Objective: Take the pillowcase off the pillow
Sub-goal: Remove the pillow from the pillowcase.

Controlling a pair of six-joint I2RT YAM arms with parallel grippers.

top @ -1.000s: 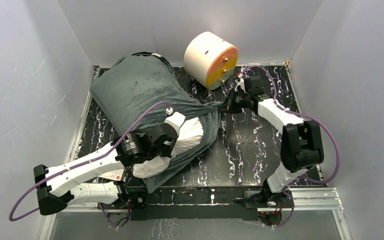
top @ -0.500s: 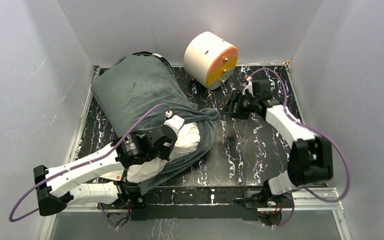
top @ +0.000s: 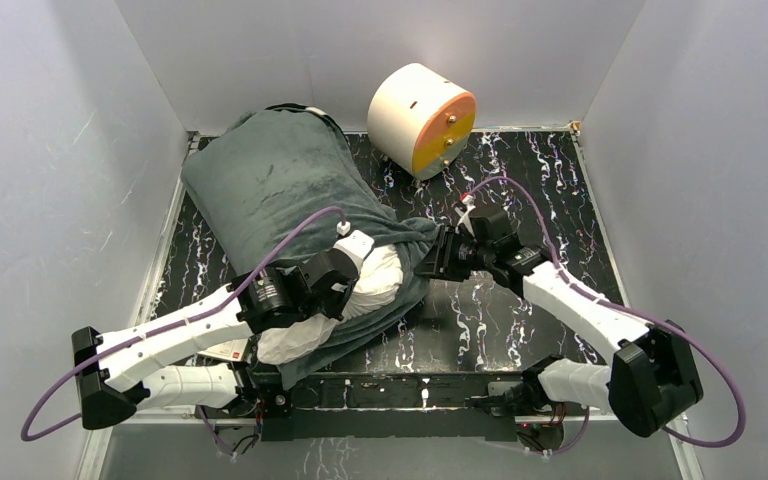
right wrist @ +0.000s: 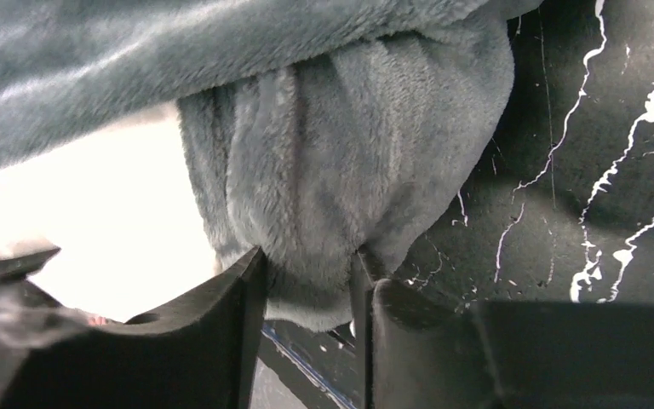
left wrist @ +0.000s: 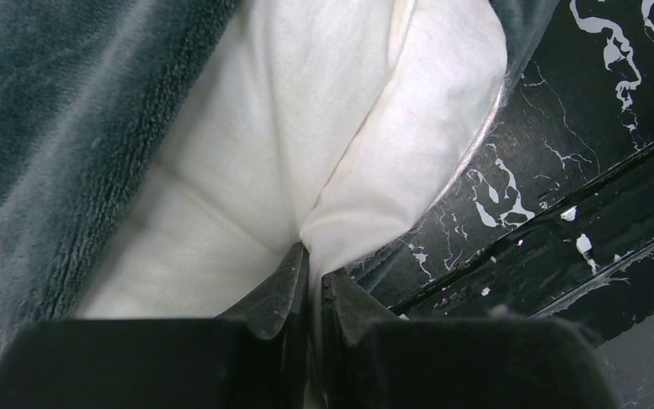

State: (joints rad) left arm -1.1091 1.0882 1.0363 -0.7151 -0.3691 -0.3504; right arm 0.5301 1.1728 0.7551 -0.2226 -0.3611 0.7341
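1. The left tool point(left wrist: 313, 266) is clamped shut on a pinch of the pillow point(left wrist: 247, 153), whose white end sticks out of the pillowcase point(top: 260, 190).
2. The right tool point(right wrist: 311, 268) has its jaws parted, straddling a bunched grey fold at the pillowcase's open end.
3. Pillow and pillowcase lie on the desk's point(top: 550, 190) left half.

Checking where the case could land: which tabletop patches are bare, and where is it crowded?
Bare: the table at right, between the cylinder, the right arm and the right wall; also the near-centre strip between pillow and right arm. Crowded: the left half, under pillowcase, pillow and left arm.
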